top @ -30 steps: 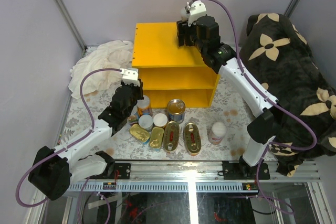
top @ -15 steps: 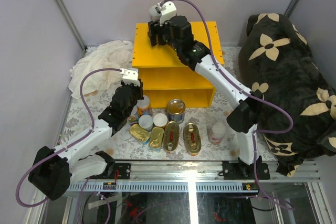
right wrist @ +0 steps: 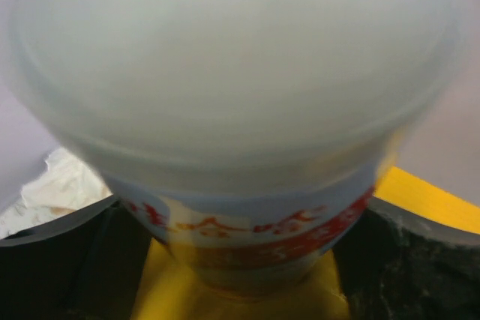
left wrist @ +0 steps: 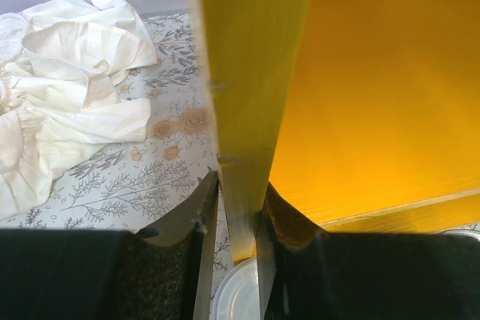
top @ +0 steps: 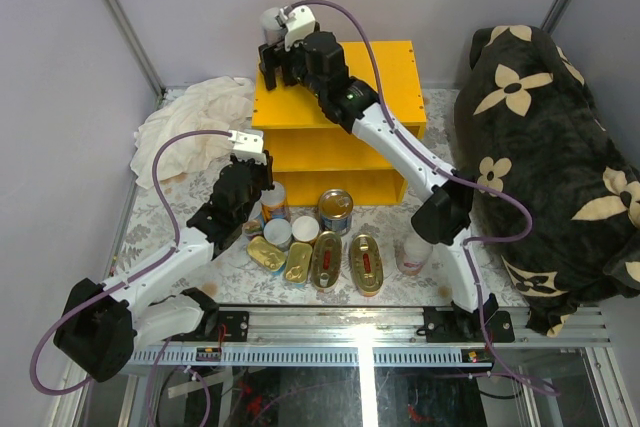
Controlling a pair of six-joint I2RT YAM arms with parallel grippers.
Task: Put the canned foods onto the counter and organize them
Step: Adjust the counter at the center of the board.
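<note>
The tall white-lidded can with red lettering (right wrist: 240, 73) stands upright at the back left corner of the bright yellow box-shaped wooden desk (top: 392, 67), between the fingers (right wrist: 52, 260) of the right gripper (right wrist: 240, 219). They are opening to let it go, and its blurred lid fills the wrist view. The left gripper (left wrist: 238, 198), fingers pressed nearly together, hangs by the desk's side panel above another white lid (left wrist: 238, 297). A second ago the right arm was over the right back corner.

Wood, metal, cloth.
The counter (top: 400, 67) is smooth yellow wood; the fish tins (top: 325, 259) are glossy gold metal; the cloth (top: 190, 117) is crumpled white.
</note>
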